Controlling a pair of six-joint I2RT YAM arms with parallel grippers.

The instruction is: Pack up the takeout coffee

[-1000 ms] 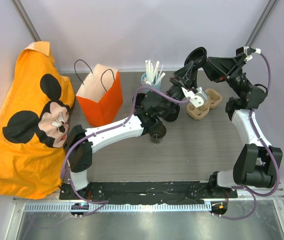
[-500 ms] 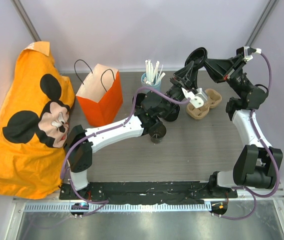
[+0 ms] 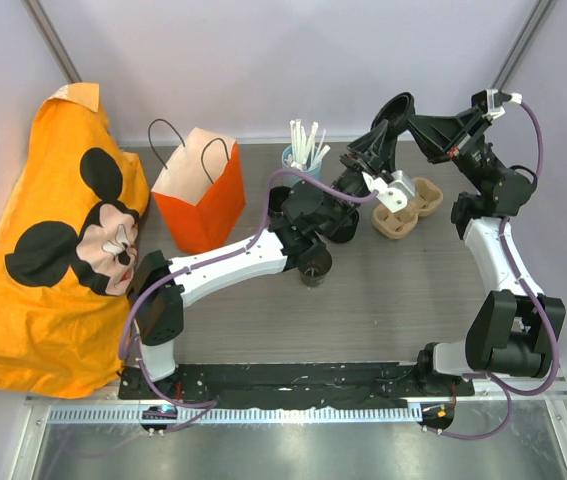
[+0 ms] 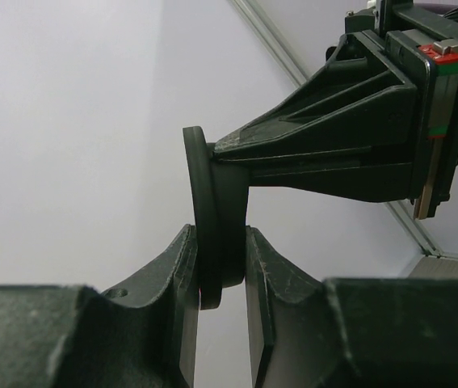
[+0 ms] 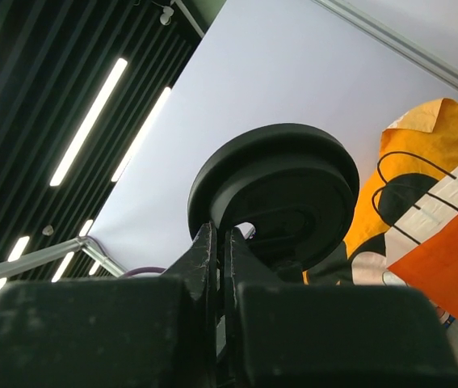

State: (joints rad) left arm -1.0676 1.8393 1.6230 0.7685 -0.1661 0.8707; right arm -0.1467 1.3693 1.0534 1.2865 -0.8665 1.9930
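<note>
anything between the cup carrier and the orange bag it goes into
Yes: the left arm lies across the table between the cup carrier and the orange bag. The cup of straws stands just behind that line. The left gripper and right gripper are both shut on a black lid held in the air.

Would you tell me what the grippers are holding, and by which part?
One black lid, pinched at its rim by both left gripper and right gripper.
</note>
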